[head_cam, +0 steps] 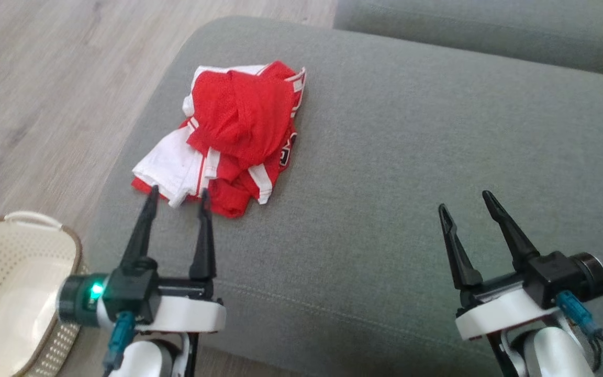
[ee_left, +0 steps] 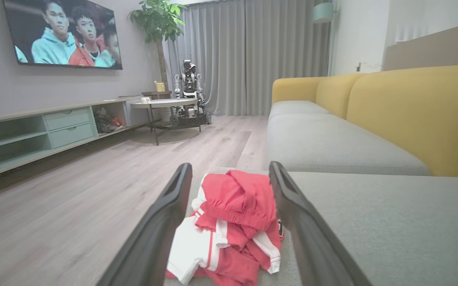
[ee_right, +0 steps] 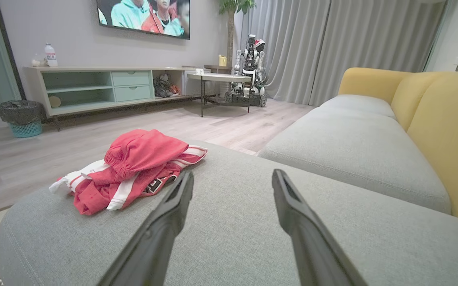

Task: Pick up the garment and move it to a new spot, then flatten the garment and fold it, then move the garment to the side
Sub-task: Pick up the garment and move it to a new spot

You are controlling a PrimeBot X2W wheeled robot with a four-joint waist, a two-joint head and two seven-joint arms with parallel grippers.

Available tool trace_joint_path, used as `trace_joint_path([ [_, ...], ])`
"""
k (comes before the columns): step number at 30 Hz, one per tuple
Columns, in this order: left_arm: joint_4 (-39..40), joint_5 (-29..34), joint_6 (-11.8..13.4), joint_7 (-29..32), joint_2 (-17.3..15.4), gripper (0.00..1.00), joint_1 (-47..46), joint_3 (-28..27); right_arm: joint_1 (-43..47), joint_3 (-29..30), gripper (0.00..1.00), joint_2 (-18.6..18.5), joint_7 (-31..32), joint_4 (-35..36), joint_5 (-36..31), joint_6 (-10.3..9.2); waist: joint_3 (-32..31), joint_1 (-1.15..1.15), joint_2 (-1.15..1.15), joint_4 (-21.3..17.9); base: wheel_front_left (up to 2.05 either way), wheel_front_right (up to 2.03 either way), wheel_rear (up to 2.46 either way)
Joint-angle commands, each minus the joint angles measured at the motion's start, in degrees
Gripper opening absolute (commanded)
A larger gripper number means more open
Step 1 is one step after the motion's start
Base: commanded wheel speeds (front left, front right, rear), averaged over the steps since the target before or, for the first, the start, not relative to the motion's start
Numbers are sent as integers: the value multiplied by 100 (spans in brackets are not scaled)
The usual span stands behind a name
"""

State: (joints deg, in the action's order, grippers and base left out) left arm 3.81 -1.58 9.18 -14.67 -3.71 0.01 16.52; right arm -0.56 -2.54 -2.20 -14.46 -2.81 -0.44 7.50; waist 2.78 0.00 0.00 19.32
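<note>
A crumpled red and white garment (head_cam: 233, 133) lies in a heap on the grey sofa cushion (head_cam: 395, 173), near its left end. My left gripper (head_cam: 178, 192) is open, its fingertips at the near edge of the heap. In the left wrist view the garment (ee_left: 235, 222) sits between and just beyond the two spread fingers (ee_left: 161, 222). My right gripper (head_cam: 466, 201) hangs open over bare cushion, well to the right of the heap. In the right wrist view the garment (ee_right: 133, 169) lies ahead and to the left of the open gripper (ee_right: 233, 178).
A cream perforated laundry basket (head_cam: 13, 293) stands on the wood floor at the lower left. A second grey cushion (head_cam: 490, 31) lies behind. Yellow backrests (ee_left: 420, 115), a round side table (ee_right: 217, 77), a TV cabinet (ee_right: 94, 87) and another robot (ee_right: 251, 71) stand across the room.
</note>
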Motion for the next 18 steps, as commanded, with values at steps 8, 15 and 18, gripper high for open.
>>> trace_joint_path([
  [8, 561, 150, -26, -33, -82, 100, -862, -413, -472, -147, 100, -67, -54, 277, -303, -1, 763, 0, 0, -69, 0, 0, 0],
  [15, -244, -224, -733, -33, -636, 100, -2685, -871, -868, -117, 100, -67, -54, 410, -648, -1, 1665, 0, 0, -224, 0, 0, 0],
  [18, -1415, -568, -1164, 50, -762, 100, -3434, -971, -990, -117, 100, -125, -54, 443, -711, -1, 1988, 0, 0, -232, 0, 0, 0],
])
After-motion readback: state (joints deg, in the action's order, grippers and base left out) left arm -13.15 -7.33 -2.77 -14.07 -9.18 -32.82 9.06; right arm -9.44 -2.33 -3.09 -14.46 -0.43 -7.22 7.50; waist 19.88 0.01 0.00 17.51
